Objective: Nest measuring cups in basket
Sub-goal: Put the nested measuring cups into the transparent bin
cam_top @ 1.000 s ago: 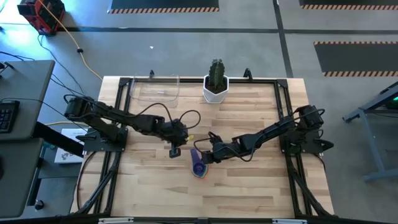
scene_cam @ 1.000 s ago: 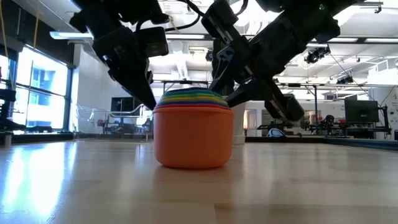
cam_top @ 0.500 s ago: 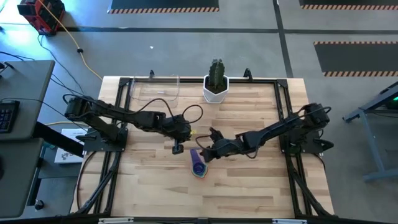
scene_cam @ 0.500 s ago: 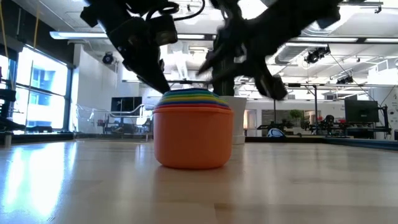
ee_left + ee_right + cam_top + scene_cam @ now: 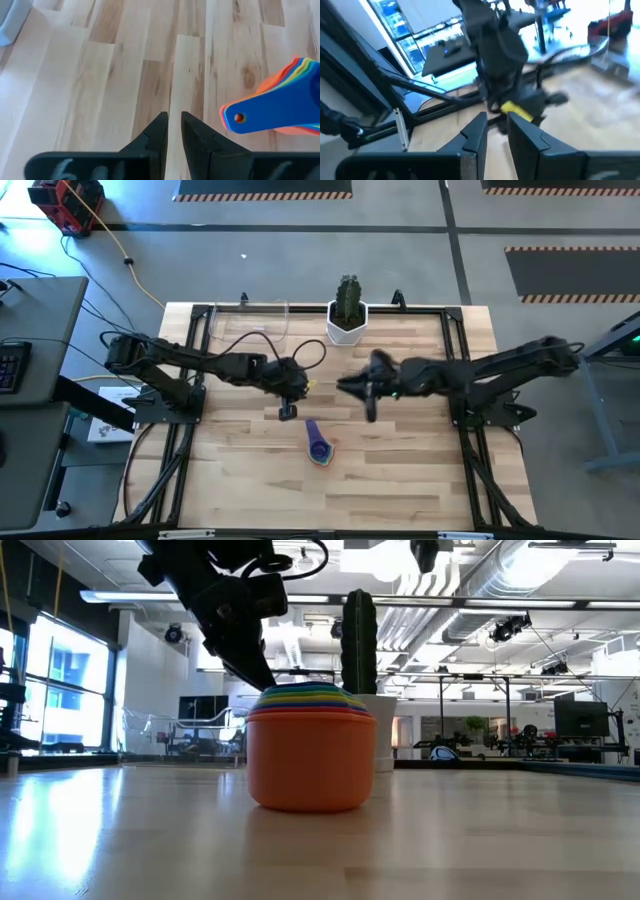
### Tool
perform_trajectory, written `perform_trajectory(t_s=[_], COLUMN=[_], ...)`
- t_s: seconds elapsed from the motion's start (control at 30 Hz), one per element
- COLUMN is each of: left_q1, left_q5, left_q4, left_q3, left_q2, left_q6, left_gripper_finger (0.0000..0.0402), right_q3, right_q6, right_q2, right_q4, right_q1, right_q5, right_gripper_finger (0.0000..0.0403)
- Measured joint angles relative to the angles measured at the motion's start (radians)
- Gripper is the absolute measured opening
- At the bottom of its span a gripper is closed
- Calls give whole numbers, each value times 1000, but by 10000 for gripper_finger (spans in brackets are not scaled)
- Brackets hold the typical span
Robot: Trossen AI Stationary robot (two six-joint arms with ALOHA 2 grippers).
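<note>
The measuring cups [image 5: 319, 446] stand nested in one stack on the table's near middle, resting on the orange outer cup's base [image 5: 310, 775]. Their stacked handles [image 5: 272, 112], blue on top, point toward the far edge. My left gripper [image 5: 288, 410] hovers shut just left of and beyond the stack, above the bare wood [image 5: 173, 122]. My right gripper [image 5: 366, 397] is raised to the right of and beyond the stack, shut on nothing [image 5: 496, 122]. The clear basket [image 5: 250, 321] sits at the far left corner, away from the cups.
A white pot with a cactus [image 5: 347, 318] stands at the far edge, right of the basket and behind the stack in the low view [image 5: 360, 640]. Black frame rails run along the table's left and right sides. Bare wood lies around the stack.
My right gripper has drawn away from the cup stack, rising and moving toward the table's right and far side, out of the low view. My left gripper has shifted slightly right and toward the far edge. The stack has stayed in place.
</note>
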Motion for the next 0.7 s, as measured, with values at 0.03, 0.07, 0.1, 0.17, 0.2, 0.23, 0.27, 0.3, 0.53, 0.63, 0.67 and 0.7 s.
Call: perform_trajectory(t_s=[0.03,0.07,0.1,0.17,0.2,0.23,0.27,0.3,0.53,0.63,0.67,0.7], left_q1=[4,7,10,13,13,13,13,13,12,13,14,17], left_q5=[0,3,8,19,19,19,19,20,20,20,20,20], left_q4=[0,-1,-1,-1,-1,-1,-1,-1,-1,-1,-1,-1], left_q3=[0,0,0,0,0,0,0,0,0,0,0,0], left_q2=[0,0,0,0,0,0,0,0,0,0,0,0], left_q6=[-6,-11,-11,-12,-12,-12,-12,-12,-12,-11,-9,-4], left_gripper_finger=[42,42,42,42,42,42,42,42,42,42,42,42], right_q3=[-21,-50,-85,-181,-237,-292,-345,-393,-627,-686,-703,-718], right_q6=[-33,-57,-71,-71,-60,-45,-35,-23,-45,-44,-45,-45], right_q2=[-33,-68,-105,-185,-226,-266,-307,-347,-576,-645,-665,-684], right_q4=[5,7,10,54,95,142,194,245,402,407,407,408], right_q1=[-16,-33,-50,-85,-100,-114,-125,-133,-143,-143,-143,-143], right_q5=[-18,-25,-30,-31,-33,-40,-48,-57,-57,-32,-26,-21], right_gripper_finger=[67,67,67,67,67,67,67,67,67,67,67,67])
